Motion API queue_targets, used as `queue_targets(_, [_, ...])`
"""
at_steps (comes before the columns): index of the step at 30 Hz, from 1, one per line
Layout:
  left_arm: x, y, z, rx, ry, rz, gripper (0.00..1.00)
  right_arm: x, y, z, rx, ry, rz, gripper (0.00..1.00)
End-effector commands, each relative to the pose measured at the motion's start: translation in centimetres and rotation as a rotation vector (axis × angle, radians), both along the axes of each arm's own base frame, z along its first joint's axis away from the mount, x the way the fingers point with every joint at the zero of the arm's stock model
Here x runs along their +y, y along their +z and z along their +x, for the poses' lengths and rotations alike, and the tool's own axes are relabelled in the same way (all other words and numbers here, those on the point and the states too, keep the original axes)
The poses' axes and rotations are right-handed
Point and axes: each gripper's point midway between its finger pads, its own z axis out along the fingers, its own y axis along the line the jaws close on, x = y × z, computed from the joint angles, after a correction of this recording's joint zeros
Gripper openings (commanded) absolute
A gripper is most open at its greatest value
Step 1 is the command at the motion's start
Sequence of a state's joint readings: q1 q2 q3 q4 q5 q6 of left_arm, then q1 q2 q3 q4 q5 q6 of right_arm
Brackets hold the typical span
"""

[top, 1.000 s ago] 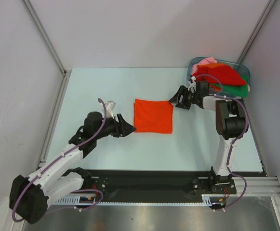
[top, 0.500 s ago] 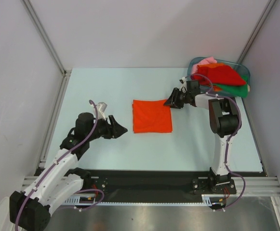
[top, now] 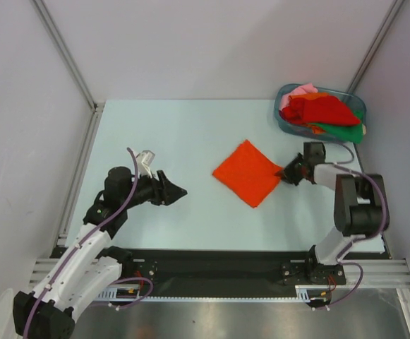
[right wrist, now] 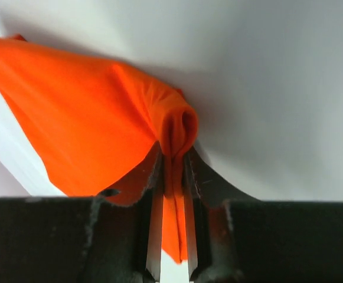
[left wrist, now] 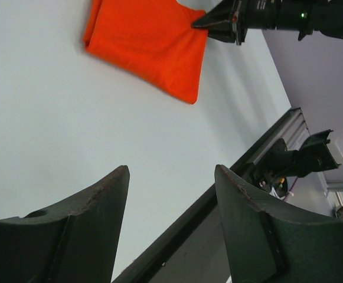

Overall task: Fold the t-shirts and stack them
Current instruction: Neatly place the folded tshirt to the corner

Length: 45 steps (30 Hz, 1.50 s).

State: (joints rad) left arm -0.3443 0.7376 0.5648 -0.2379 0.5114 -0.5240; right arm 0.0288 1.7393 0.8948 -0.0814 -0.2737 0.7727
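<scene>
Top external: folded orange t-shirt point(top: 248, 172) lay right of centre on the pale worktop point(top: 176, 127), turned corner-on like a diamond. Right hand point(top: 287, 173) sat at its right corner, clamped on the cloth. Left hand point(top: 176, 191) was at the near left, pointing right, well apart from the shirt. Bluish tub point(top: 278, 116) stood at the far right corner, holding a heap of t-shirts point(top: 323, 111) in red, pink, green and orange.

Left wrist: fingers point(left wrist: 91, 224) were spread wide, nothing between them. Shirt lay flat farther off, right hand nipping its corner.

Right wrist: both fingers pressed together on a bunched fold of orange cloth, the rest spreading away left.
</scene>
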Motion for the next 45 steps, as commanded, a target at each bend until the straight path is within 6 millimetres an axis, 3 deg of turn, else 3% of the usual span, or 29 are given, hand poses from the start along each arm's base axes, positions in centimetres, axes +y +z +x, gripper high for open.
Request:
queue_targets(1, [-0.7,1.8,-0.6,-0.061,-0.068,-0.053,0.66,-7.1,-1.0,-5.1,0.115,-0.349,-0.109,0.00])
queue_targets(2, [-0.8,1.9,-0.9,-0.062,-0.080,-0.058,0.66,-8.6,0.3,-5.9,0.083,-0.408,-0.132,0.00])
queue_targets(4, [-1.1,2.5,-1.6,-0.075,-0.119,-0.077,0.66,-11.4,-1.0,-10.5,0.169,-0.524,-0.165,0.00])
queue_targets(5, [-1.2,2.6,-1.9,-0.075,-0.131,-0.084,0.66,-13.0,0.9,-11.2,0.109,-0.590,-0.208,0.00])
queue_targets(7, [-1.4,2.9,-2.5,-0.079,-0.165,-0.097,0.66,-14.6,0.5,-14.8,0.153,-0.661,-0.260,0.00])
queue_targets(8, [-1.5,3.1,-2.8,-0.083,-0.174,-0.102,0.66,-16.5,1.0,-16.2,0.149,-0.744,-0.288,0.00])
queue_targets(9, [-1.6,3.2,-3.0,-0.087,-0.187,-0.107,0.66,-17.4,2.4,-16.9,0.099,-0.781,-0.303,0.00])
queue_targets(10, [-1.6,3.4,-3.2,-0.091,-0.194,-0.112,0.66,-17.9,2.2,-18.5,0.122,-0.791,-0.326,0.00])
queue_targets(11, [-1.7,3.6,-3.6,-0.092,-0.212,-0.121,0.66,-19.6,2.5,-19.6,0.124,-0.859,-0.332,0.00])
queue_targets(14, [-1.9,4.4,-4.3,-0.094,-0.240,-0.147,0.66,-22.4,3.5,-22.1,0.119,-0.965,-0.317,0.00])
queue_targets(17, [-2.1,5.2,-4.6,-0.102,-0.261,-0.166,0.66,-24.0,4.4,-22.9,0.114,-1.026,-0.278,0.00])
queue_targets(18, [-2.2,5.2,-4.6,-0.099,-0.269,-0.170,0.66,-25.1,4.4,-24.2,0.130,-1.097,-0.267,0.00])
queue_targets(26, [-3.1,6.0,-4.1,-0.084,-0.341,-0.169,0.66,-27.3,3.6,-26.7,0.155,-1.246,-0.265,0.00])
queue_targets(33, [-3.8,6.2,-3.1,-0.056,-0.384,-0.166,0.66,-29.3,3.0,-27.4,0.162,-1.248,-0.301,0.00])
queue_targets(38, [-4.0,6.0,-2.7,-0.040,-0.398,-0.171,0.65,-30.4,3.9,-27.6,0.147,-1.245,-0.348,0.00])
queue_targets(40, [-4.1,6.1,-2.6,-0.036,-0.394,-0.180,0.66,-30.5,3.8,-27.7,0.161,-1.241,-0.350,0.08])
queue_targets(41, [-4.1,5.9,-2.6,-0.027,-0.392,-0.183,0.65,-31.0,4.4,-27.7,0.161,-1.228,-0.374,0.18])
queue_targets(44, [-4.2,5.7,-3.0,-0.018,-0.392,-0.204,0.66,-31.4,5.1,-27.9,0.185,-1.218,-0.398,0.25])
queue_targets(45, [-4.1,5.7,-3.2,-0.016,-0.397,-0.209,0.66,-31.3,5.4,-27.7,0.181,-1.209,-0.404,0.33])
